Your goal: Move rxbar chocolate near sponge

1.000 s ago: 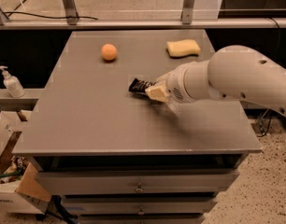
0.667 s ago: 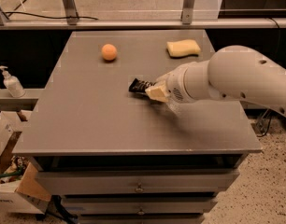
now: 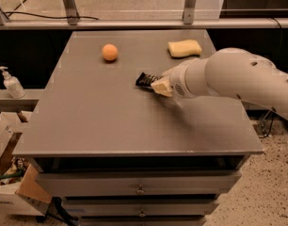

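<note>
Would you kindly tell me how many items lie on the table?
3: orange ball back left, sponge back right, rxbar chocolate at centre, the gripper at its right end. The arm may hide more.

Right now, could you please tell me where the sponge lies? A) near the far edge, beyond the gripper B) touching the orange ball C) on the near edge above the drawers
A: the sponge lies near the table's far edge, beyond the gripper, which is at the rxbar chocolate mid-table; the orange ball sits well apart.
</note>
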`<act>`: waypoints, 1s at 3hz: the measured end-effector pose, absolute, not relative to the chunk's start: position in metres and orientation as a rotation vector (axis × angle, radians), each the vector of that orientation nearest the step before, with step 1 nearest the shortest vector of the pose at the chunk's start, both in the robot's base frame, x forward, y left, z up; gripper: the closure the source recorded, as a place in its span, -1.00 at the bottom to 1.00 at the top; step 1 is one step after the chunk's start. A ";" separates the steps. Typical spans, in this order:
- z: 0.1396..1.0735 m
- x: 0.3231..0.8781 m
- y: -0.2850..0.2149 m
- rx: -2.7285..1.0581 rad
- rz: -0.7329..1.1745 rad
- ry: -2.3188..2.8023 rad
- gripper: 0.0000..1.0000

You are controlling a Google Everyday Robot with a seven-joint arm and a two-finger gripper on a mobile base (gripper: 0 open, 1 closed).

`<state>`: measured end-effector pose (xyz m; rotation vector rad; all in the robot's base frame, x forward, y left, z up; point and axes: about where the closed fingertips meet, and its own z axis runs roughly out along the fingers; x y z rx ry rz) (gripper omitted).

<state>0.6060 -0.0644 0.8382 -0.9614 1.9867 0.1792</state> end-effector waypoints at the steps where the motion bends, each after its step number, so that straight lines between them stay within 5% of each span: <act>1: 0.836 0.643 -0.098 -0.914 0.051 1.980 1.00; 3: 0.847 0.705 -0.174 -0.805 -0.175 1.965 1.00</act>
